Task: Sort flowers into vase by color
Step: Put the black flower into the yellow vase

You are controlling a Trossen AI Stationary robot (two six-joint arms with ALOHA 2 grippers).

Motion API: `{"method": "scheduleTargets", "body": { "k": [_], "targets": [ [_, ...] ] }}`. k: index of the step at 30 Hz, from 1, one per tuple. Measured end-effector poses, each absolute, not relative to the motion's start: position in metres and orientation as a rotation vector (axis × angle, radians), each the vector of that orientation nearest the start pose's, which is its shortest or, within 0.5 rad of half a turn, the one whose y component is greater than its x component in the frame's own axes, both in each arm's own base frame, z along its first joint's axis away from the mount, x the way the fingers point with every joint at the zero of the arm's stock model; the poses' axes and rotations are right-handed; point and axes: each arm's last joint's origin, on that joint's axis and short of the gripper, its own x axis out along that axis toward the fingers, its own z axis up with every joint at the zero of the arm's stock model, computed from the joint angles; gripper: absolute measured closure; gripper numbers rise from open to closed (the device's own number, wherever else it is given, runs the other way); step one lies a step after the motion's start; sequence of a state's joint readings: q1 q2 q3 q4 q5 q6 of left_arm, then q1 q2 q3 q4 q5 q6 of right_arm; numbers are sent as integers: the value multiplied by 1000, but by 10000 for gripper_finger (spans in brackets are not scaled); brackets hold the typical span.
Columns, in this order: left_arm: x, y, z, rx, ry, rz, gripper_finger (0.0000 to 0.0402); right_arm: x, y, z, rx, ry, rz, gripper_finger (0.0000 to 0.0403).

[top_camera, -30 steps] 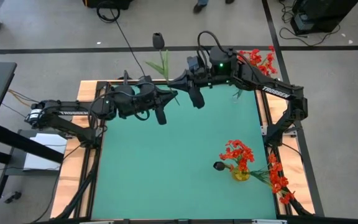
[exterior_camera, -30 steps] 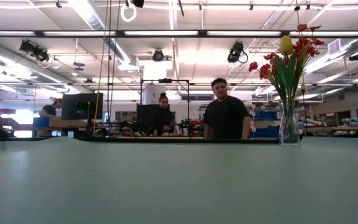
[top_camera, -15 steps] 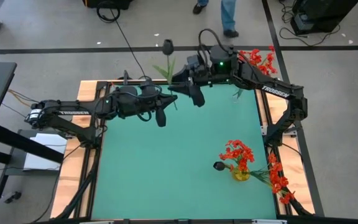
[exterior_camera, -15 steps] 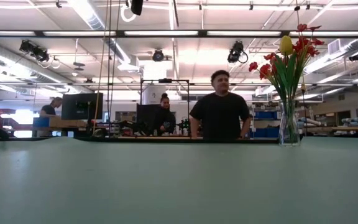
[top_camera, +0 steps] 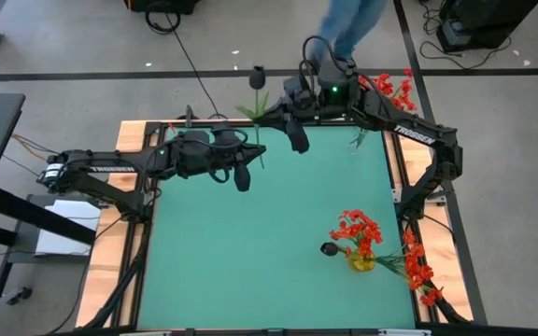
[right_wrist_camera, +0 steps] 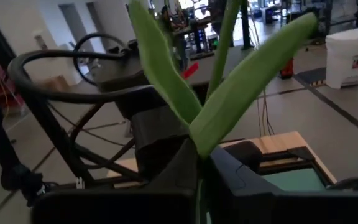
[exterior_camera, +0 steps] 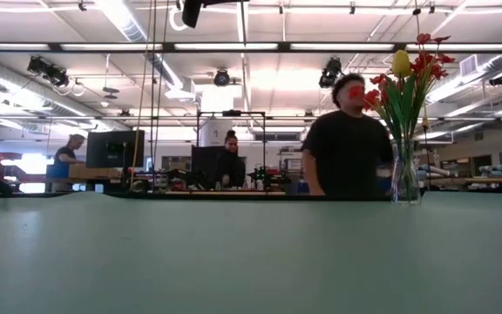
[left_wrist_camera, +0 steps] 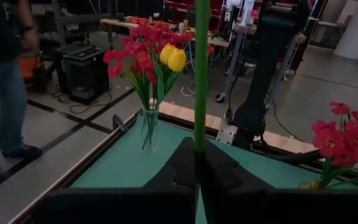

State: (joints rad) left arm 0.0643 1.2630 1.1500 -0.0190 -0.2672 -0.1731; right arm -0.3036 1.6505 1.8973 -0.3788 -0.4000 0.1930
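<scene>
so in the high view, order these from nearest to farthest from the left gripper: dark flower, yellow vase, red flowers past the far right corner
1. Dark flower, just beyond the left gripper, at the far edge.
2. Red flowers past the far right corner.
3. Yellow vase, near right side.

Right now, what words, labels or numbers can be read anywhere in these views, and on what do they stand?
"TROSSEN": white letters on the right arm, high view.
White letters on the left arm: too small to read.
Label on the white bin, right wrist view: too blurred to read.
Nothing else legible.

Open green mat (top_camera: 250, 252) before corner vase (top_camera: 361, 259)
</scene>
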Motion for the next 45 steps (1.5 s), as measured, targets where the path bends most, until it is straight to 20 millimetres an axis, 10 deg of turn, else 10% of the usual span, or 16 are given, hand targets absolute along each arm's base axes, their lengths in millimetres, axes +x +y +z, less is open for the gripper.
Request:
{"method": "scheduleTargets", "body": {
  "k": [9, 23, 45],
  "targets": [
    [282, 29, 365, -314, 164, 400, 291, 331, -94, 465, 173, 268, -22, 396],
    [279, 25, 355, -416, 259, 424, 192, 214, -54, 499, 136, 307, -139, 400],
    [280, 27, 359, -527, 192, 436, 191, 61, 5, 382, 443, 252, 3, 400]
  ]
}}
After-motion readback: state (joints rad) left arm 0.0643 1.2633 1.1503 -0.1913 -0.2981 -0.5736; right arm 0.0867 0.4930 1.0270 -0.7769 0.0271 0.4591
